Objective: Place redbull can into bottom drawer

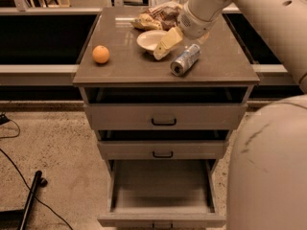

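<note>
The redbull can (185,60) lies on its side on the cabinet top (124,66), right of centre, its shiny round end toward the front. My gripper (164,46) hangs just left of the can, over the front of the white bowl (149,39), its pale fingers pointing down and to the left. It does not touch the can. The bottom drawer (162,191) is pulled wide open below and holds nothing. The two drawers above it are slightly open.
An orange fruit (100,54) sits at the left of the cabinet top. A crumpled snack bag (156,17) lies at the back behind the bowl. My arm's large pale body (268,166) fills the lower right. A black pole and cable (29,200) lie on the floor at left.
</note>
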Available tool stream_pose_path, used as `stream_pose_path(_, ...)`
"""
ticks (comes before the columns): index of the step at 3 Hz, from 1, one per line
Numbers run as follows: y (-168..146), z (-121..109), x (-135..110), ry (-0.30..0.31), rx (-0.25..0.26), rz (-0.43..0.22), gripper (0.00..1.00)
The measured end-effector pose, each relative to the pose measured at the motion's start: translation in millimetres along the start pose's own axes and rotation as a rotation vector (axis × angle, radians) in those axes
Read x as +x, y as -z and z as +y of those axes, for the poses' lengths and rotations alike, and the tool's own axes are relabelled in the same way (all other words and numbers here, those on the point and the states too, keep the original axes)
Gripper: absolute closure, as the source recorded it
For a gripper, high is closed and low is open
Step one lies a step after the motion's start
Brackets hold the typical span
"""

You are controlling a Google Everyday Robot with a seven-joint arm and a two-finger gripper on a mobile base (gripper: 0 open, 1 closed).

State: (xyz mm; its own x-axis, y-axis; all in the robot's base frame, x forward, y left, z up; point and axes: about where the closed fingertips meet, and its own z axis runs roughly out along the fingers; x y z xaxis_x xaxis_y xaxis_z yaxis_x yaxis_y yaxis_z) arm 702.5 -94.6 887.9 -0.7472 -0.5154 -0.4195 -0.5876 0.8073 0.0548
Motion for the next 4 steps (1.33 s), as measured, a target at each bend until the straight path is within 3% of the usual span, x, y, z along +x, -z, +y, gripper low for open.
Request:
stream_pose_path(1,-28.7,-11.3,-3.6,-0.129,0.031,0.029,0.0)
stream_pose_path(2,-50.0,-19.6,-5.6,-0.194,0.077,0.051,0.14)
stream_pose_path(3,-67.0,-28.9,-2.2,-0.214,0.154,0.084,0.45)
stream_pose_path(4,-69.6,-24.9,-4.0,-0.104,0.15,0.033,0.68)
